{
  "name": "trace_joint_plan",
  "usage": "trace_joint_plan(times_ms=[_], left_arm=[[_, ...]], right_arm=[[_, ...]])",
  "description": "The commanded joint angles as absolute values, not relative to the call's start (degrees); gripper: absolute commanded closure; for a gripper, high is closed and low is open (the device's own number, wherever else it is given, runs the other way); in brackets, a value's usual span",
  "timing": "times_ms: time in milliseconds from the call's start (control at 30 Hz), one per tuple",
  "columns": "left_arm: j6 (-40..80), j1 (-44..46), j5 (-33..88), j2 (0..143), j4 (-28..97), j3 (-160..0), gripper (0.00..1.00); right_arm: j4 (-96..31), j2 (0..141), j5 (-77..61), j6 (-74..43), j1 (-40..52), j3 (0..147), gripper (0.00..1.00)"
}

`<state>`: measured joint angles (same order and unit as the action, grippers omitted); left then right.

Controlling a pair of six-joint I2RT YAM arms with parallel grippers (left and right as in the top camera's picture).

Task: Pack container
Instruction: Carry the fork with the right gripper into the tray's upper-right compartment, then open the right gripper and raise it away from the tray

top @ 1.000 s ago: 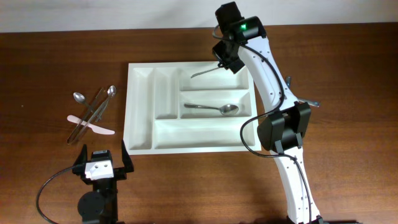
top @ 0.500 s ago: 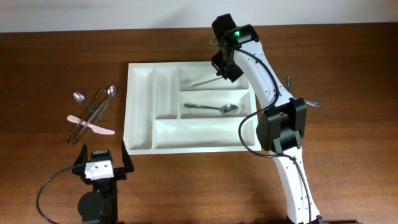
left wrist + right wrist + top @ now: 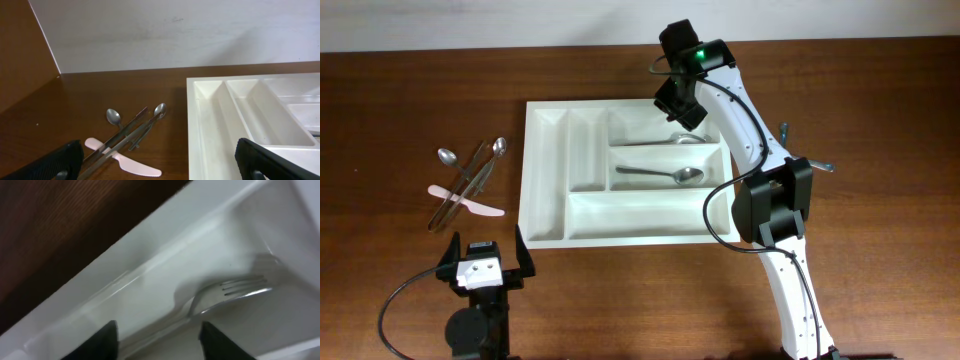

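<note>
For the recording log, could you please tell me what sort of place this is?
Probably a robotics lab bench staged as a kitchen chore, rather than a real kitchen: a bare wooden table against a plain white wall, with a white cutlery tray and loose spoons beside it.

White links and black joints make up the right arm [image 3: 742, 108], with a green light [image 3: 701, 52] glowing near its wrist and a black cable [image 3: 709, 215] looping at its elbow. The left arm [image 3: 475, 322] is black with a white wrist plate [image 3: 480, 268]. The fingers [image 3: 55, 162] of the left tool [image 3: 159, 161] are black and finely textured.
</note>
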<state>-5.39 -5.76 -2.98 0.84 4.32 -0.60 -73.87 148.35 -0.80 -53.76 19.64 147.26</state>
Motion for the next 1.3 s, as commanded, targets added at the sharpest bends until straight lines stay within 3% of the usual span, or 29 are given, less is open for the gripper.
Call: trace_joint_plan(times_ms=[0,200,367,533,1267], left_arm=[[-5.9,-6.1,-2.3,0.3,4.6,-0.5,0.01],[-5.9,-6.1,-2.3,0.3,4.6,-0.5,0.01],[-5.9,-6.1,-2.3,0.3,4.6,-0.5,0.01],[-5.9,-6.1,-2.3,0.3,4.6,-0.5,0.01],[-5.9,-6.1,-2.3,0.3,4.6,-0.5,0.01]], right_arm=[[-75.6,147.5,5.4,-41.4,19.5,150.9,0.38],[-81.4,143.9,15.4,-28.8,17.3,154.7,0.22],[-89.8,141.8,16.9,-21.6,13.5,156.4,0.14],[-97.4,141.5,17.8,-21.5,8.8,156.4,0.14],[-94.4,141.9,15.2,-13.7,0.6,151.6,0.16]])
